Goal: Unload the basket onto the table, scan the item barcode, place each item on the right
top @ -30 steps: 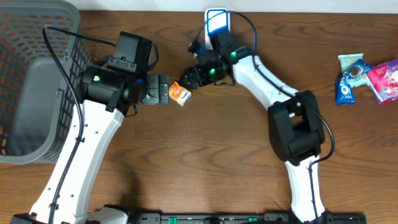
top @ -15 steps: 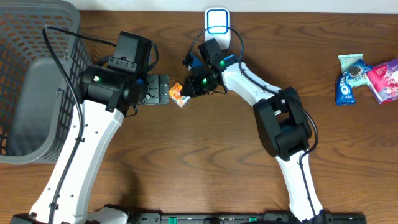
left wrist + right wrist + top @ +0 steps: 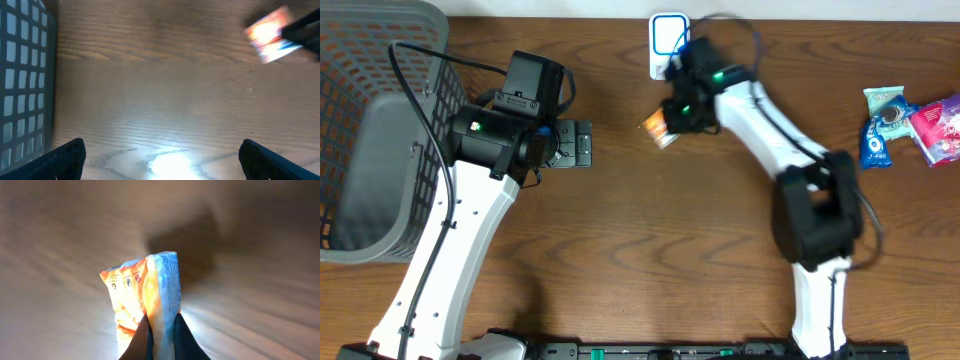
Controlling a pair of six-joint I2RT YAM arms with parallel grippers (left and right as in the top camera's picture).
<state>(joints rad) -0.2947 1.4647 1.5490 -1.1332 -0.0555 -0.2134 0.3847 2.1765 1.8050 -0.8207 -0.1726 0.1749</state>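
A small orange and white snack packet [image 3: 656,128] hangs above the table, just below the white and blue scanner [image 3: 667,36] at the back edge. My right gripper [image 3: 672,118] is shut on it. The right wrist view shows the packet [image 3: 142,287] pinched edge-on between the two dark fingers [image 3: 142,342]. My left gripper [image 3: 583,145] stands wide open to the left of the packet, holding nothing. In the left wrist view its gripper [image 3: 160,162] frames bare wood, and the packet [image 3: 271,34] is blurred at the top right.
A grey mesh basket [image 3: 360,60] fills the left end of the table, and its wall [image 3: 22,75] is close beside the left gripper. A blue snack packet [image 3: 878,128] and a pink one [image 3: 940,128] lie at the far right.
My right gripper closed on the packet beside the left gripper's fingers, then carried it up and to the right, toward the scanner. The left arm has not moved.
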